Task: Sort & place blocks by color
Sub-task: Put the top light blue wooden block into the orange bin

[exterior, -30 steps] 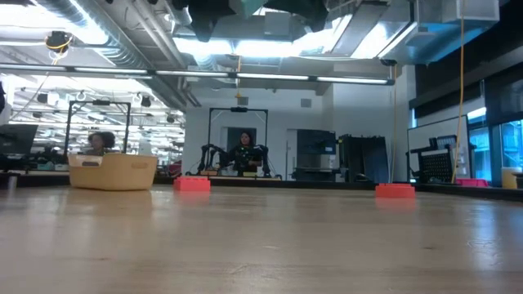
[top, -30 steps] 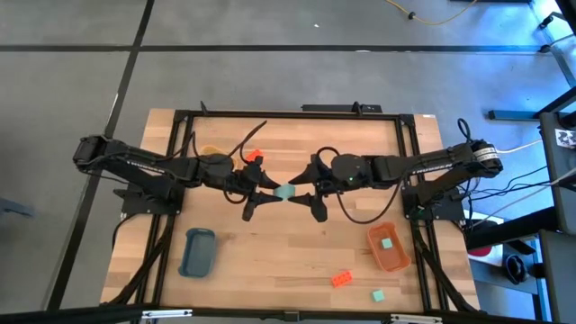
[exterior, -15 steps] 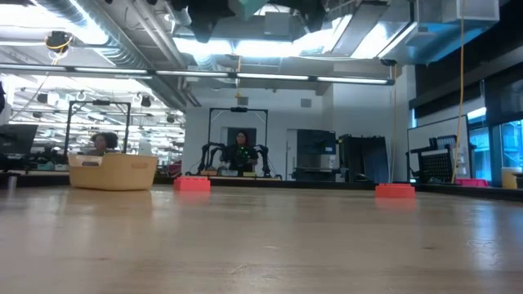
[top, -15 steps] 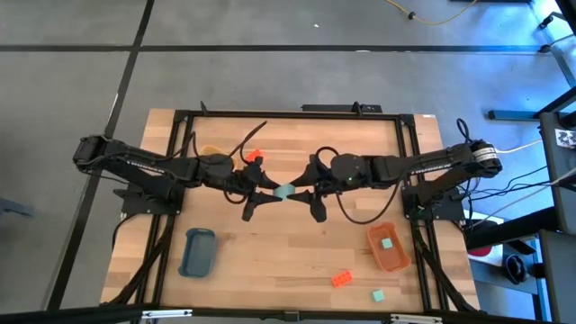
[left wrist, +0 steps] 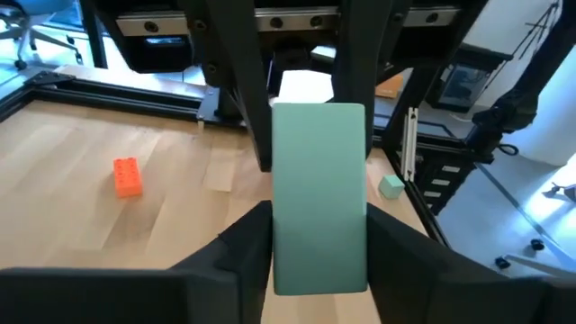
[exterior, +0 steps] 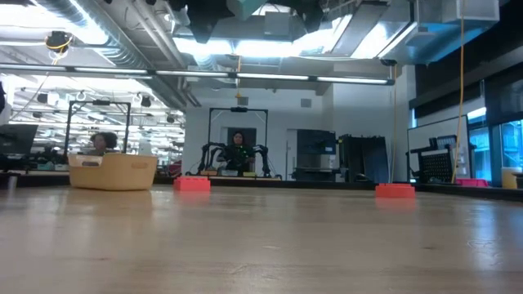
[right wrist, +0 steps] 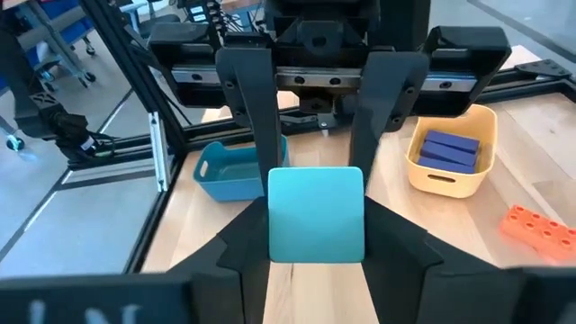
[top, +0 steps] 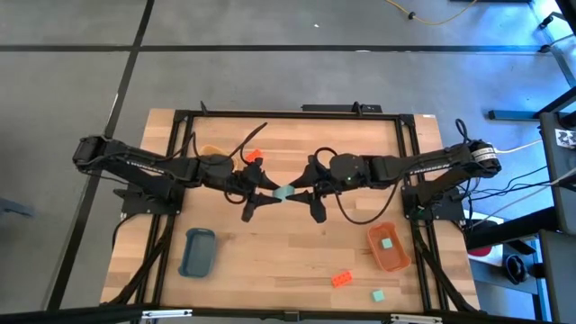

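A mint-teal block (top: 284,192) hangs in the air over the middle of the table, between my two grippers. My left gripper (top: 274,193) reaches it from the table's left and my right gripper (top: 295,193) from the right, and both are shut on it. The left wrist view shows the block (left wrist: 319,193) running from my left gripper (left wrist: 317,225) to the right arm's fingers behind it. The right wrist view shows the block (right wrist: 316,214) in my right gripper (right wrist: 315,216). In the low view the block (exterior: 245,6) is at the top edge, high above the table. My left gripper pinches the block's left end (left wrist: 317,265) between its two fingers, level, coming from the table's left. The block is lifted clear of the table. My right gripper pinches the block's right end (right wrist: 315,245) between its two fingers, level, coming from the table's right, facing the left gripper.
The orange tray (top: 396,261) near the right front holds a teal block (top: 388,243). An orange-red studded block (top: 341,279) and a teal block (top: 379,295) lie at the near edge. The blue tray (top: 199,252) is front left. The yellow tray (right wrist: 450,148) with purple blocks is far left, beside an orange-red block (top: 253,157).
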Controlling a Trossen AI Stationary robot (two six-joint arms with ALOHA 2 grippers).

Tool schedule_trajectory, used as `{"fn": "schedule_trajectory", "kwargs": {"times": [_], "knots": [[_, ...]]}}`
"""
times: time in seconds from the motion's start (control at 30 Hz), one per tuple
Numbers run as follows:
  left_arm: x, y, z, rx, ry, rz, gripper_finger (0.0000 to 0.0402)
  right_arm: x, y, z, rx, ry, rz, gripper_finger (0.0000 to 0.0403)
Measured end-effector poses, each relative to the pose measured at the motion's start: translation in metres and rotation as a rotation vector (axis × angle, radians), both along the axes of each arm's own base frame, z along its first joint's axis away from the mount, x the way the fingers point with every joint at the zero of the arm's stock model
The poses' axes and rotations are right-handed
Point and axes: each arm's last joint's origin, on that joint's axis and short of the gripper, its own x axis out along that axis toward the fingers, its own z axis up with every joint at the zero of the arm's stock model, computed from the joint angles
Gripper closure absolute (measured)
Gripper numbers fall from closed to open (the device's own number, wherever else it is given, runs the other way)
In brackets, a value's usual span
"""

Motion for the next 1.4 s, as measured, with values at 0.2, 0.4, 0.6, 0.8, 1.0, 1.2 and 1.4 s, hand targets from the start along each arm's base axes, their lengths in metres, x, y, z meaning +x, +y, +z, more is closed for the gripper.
{"fn": "schedule_trajectory", "kwargs": {"times": [0.2,0.4,0.6,0.8,1.0,1.2,1.4], "knots": [[-0.006,0.015,0.002,-0.085,0.038,0.014,0.0186,-0.015,-0.002,0.004,-0.026,0.073,0.003,0.0265],[-0.034,0.030,0.020,-0.111,0.040,-0.014,0.0173,-0.043,-0.006,0.011,-0.028,0.198,-0.019,0.0265],[-0.074,0.037,0.046,-0.068,-0.077,0.098,0.0176,-0.067,-0.004,0.009,-0.001,0.300,-0.023,0.0265],[-0.101,0.029,0.037,-0.088,-0.249,0.132,0.0177,-0.088,0.000,-0.010,0.084,0.279,-0.043,0.0265],[-0.107,0.023,0.022,-0.124,-0.339,0.117,0.0177,-0.094,0.001,-0.014,0.178,0.082,-0.045,0.0265],[-0.107,0.023,0.016,-0.094,-0.288,0.108,0.0184,-0.092,0.001,-0.010,0.199,-0.001,-0.040,0.0265],[-0.107,0.023,0.015,-0.092,-0.279,0.106,0.0260,-0.092,0.001,-0.009,0.212,-0.006,-0.042,0.0265]]}}
